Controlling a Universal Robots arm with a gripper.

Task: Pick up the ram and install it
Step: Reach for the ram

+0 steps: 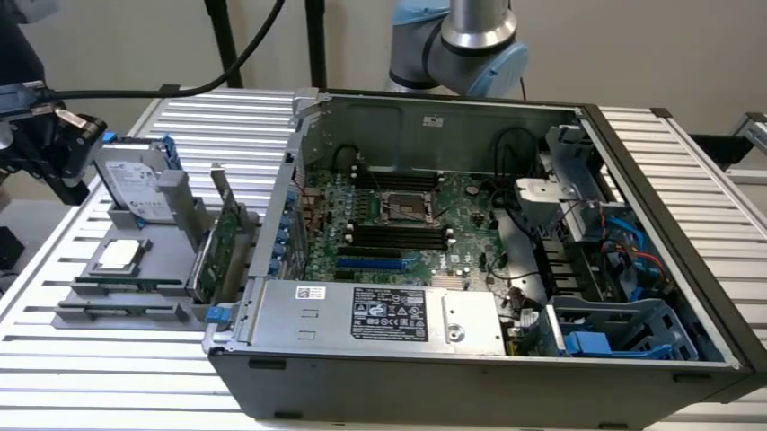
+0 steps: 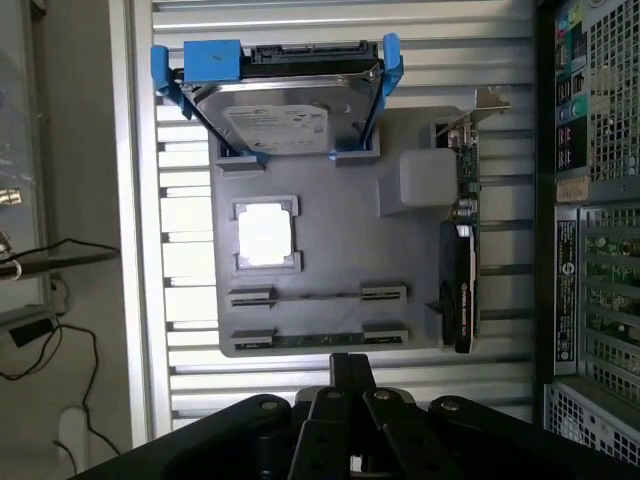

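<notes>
The ram [image 2: 318, 340] shows as a thin greenish strip standing on edge in a slot of the grey holder [image 2: 330, 260], the slot closest to my fingertips. My gripper [image 2: 349, 366] hangs above the holder's edge just past that slot, shut with nothing in it. In the exterior view the gripper [image 1: 50, 135] is at the far left, above the holder [image 1: 84, 316] and well away from the open computer case [image 1: 480, 359]. The motherboard's black memory slots [image 1: 390, 235] lie bare in the middle of the case.
On the holder also stand a silver hard drive with blue rails [image 2: 282, 110], a processor chip [image 2: 266, 236] and a tall green expansion card [image 2: 466, 250] next to the case wall. A black cable [image 1: 156, 90] runs behind the gripper. The slatted metal table [image 1: 108, 395] bears everything.
</notes>
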